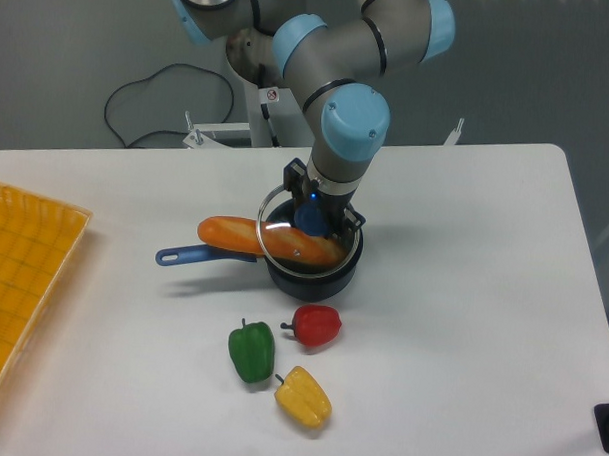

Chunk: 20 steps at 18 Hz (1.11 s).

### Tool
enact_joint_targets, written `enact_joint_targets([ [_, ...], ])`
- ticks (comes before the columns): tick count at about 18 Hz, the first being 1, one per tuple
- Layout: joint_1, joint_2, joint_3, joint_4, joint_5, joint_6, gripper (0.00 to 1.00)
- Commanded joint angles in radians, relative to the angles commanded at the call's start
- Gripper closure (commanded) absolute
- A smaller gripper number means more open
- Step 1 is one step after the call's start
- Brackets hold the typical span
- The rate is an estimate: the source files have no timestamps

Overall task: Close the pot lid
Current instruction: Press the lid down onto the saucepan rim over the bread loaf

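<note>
— One pot (313, 276) sits near the middle of the white desk (461, 324), dark and round, its long blue handle (199, 253) pointing toward the yellow tray (23, 278) at the desk's edge. Where is the lid?

— I hold the pot lid (306, 228) by its blue knob (309, 219), my fingers (310, 203) pinching the knob from both sides. The glass disc is tilted, its face turned toward the camera, its lower rim down by the pot's mouth and its upper rim raised toward my wrist.

— Is anything in the pot?

— An orange, loaf-shaped thing (269, 241) lies across the rim, one end sticking out over the handle side, the other end seen through the glass. Whether the lid touches it, I cannot tell.

— And around the pot?

— Three peppers lie on the desk in front of it: a red pepper (316, 324) just beside the pot's near wall, a green pepper (251, 350) close to the red one, and a yellow pepper (304, 396) nearest the camera. A black cable (149, 103) loops on the floor behind the desk.
</note>
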Motion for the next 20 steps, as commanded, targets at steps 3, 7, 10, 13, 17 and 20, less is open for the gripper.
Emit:
enact_joint_targets([
  [3, -0.003, -0.008, -0.002, -0.002, 0.000, 0.000, 0.62],
  [7, -0.003, -0.012, -0.002, -0.002, 0.002, 0.000, 0.60],
  [10, -0.003, -0.012, -0.002, -0.002, 0.002, 0.000, 0.59],
  [13, -0.003, -0.017, 0.000, 0.002, 0.002, 0.000, 0.57],
  [17, 0.000, -0.017, 0.000, 0.002, 0.002, 0.002, 0.56],
  [20, 0.002, -0.017, 0.000, 0.002, 0.002, 0.002, 0.54],
])
